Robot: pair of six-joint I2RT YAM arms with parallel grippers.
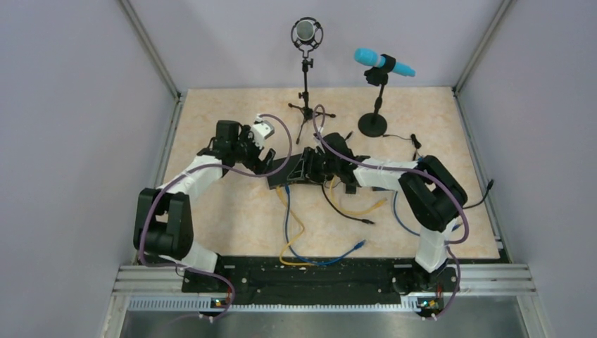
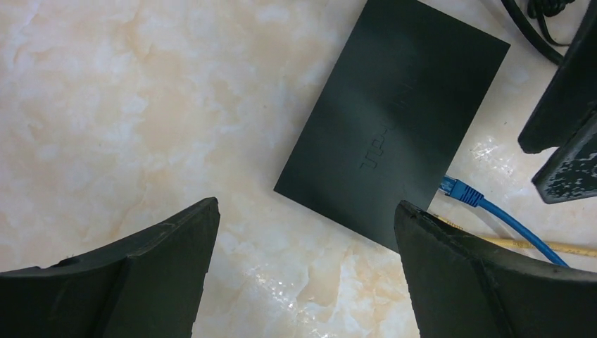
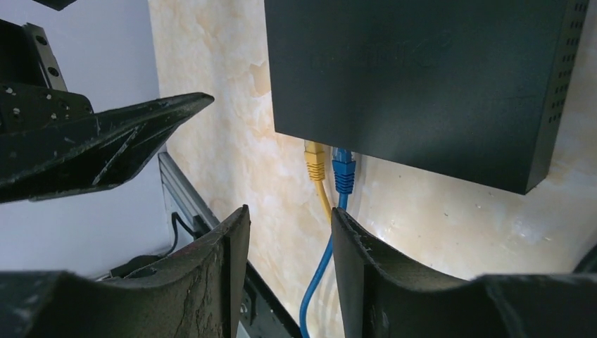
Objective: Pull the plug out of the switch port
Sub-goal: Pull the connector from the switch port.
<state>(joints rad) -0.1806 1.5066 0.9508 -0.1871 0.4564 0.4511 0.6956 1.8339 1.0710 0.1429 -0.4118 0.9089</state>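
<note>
The switch (image 3: 415,77) is a flat black box lying on the marble table. A yellow plug (image 3: 315,160) and a blue plug (image 3: 343,171) sit side by side in the switch port edge (image 3: 329,145). My right gripper (image 3: 288,215) hovers just short of the plugs, jaws partly open. The blue cable runs down through the gap along its right finger (image 3: 352,239), and nothing is pinched. My left gripper (image 2: 306,211) is wide open over bare table just off the box's corner (image 2: 394,120). From above, both grippers flank the switch (image 1: 281,176).
A grey microphone on a tripod (image 1: 306,32) and a cyan microphone (image 1: 384,63) on a round black base (image 1: 372,125) stand at the back. Loose yellow, blue and black cables (image 1: 331,211) trail toward the near metal rail (image 1: 317,274). Walls enclose three sides.
</note>
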